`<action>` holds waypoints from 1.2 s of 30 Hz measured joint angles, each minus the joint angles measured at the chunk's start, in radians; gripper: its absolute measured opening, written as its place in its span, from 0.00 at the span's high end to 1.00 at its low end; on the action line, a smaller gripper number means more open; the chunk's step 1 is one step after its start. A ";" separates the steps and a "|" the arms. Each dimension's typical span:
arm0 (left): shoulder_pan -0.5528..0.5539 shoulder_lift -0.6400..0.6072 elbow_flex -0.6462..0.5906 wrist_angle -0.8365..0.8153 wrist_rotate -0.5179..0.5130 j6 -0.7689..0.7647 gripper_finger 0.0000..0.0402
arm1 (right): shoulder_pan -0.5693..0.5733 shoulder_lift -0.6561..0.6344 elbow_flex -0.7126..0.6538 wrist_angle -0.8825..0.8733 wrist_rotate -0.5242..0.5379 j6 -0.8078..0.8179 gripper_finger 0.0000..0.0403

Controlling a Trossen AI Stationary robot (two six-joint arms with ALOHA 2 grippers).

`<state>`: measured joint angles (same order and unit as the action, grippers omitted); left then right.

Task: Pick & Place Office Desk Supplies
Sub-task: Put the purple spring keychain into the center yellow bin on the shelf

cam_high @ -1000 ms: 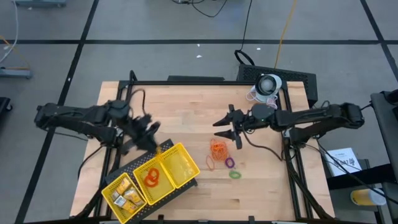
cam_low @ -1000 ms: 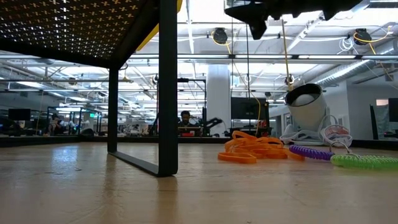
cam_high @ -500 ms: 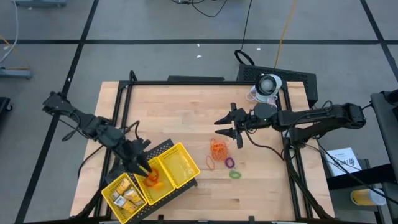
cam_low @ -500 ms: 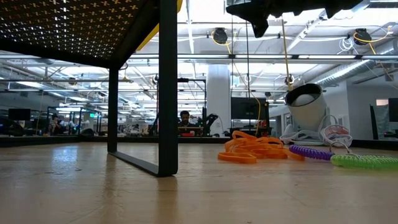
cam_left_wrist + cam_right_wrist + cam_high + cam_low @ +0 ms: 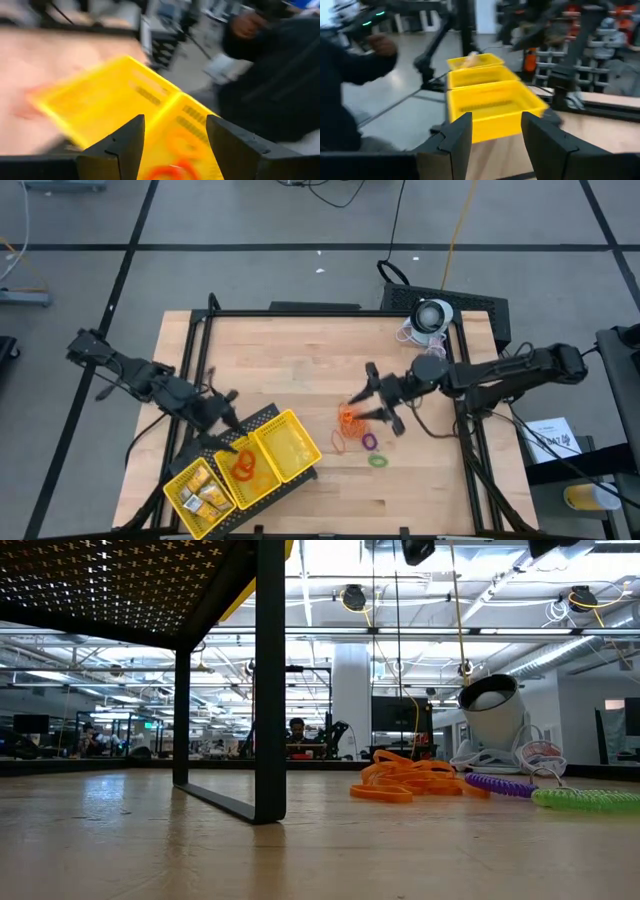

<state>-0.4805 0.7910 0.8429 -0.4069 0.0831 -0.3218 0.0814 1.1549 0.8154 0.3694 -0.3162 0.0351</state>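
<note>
Right end effector (image 5: 372, 398): fingers apart, directly above the orange rubber-band pile (image 5: 350, 418) on the tabletop (image 5: 300, 350).
Left end effector (image 5: 222, 417): fingers apart, at the yellow tray (image 5: 292, 448) edge, beside its banded middle compartment.

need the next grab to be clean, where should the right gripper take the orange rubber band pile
Judging by its pose, from straight above: the orange rubber band pile lies low and loose on the table. Straddle its raised middle. The right gripper, fingers open, hovers beside it.
</note>
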 joint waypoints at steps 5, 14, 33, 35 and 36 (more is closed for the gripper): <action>0.030 -0.114 0.000 -0.041 -0.212 0.116 0.45 | 0.117 0.007 -0.009 -0.028 0.044 -0.002 0.60; 0.155 -0.255 -0.161 0.149 -0.270 0.179 0.44 | 0.300 0.070 -0.052 -0.297 0.400 0.122 0.60; 0.279 -0.156 -0.377 0.366 -0.428 -0.027 0.44 | 0.325 0.348 -0.261 -0.242 0.590 0.450 0.60; 0.279 -0.142 -0.376 0.368 -0.428 -0.020 0.44 | 0.324 0.373 -0.259 -0.222 0.567 0.464 0.60; 0.279 -0.132 -0.377 0.371 -0.428 -0.016 0.44 | 0.324 0.378 -0.259 -0.222 0.565 0.473 0.60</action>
<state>-0.2012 0.6588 0.4664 -0.0364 -0.3450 -0.3382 0.4057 1.5331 0.5564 0.1475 0.2486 0.5080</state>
